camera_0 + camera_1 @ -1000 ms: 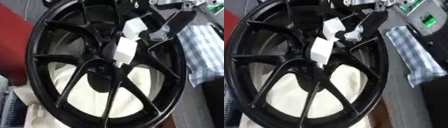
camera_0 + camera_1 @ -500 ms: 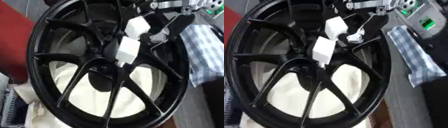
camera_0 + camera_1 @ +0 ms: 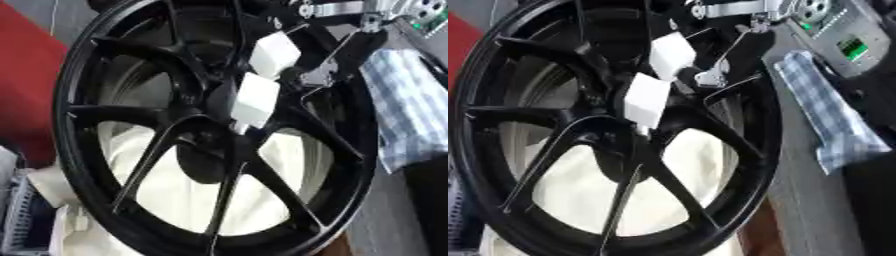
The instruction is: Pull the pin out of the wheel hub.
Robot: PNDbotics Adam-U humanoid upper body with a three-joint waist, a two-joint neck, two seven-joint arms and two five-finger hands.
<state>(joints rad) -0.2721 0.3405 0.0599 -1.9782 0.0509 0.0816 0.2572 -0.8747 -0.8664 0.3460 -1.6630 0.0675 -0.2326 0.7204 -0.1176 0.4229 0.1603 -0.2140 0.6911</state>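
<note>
While pin is not made out at hub (image 3: 206, 155) | wheel (image 3: 614, 135) black, spoked, tilted, fills view | right hand (image 3: 710, 75) over upper spokes, white blocks (image 3: 258, 97) at fingers; grasp: cannot tell | step, judged: reaching for pin; next: find, pinch, draw out | checked cloth (image 3: 829, 120) right | writing: none legible
</note>
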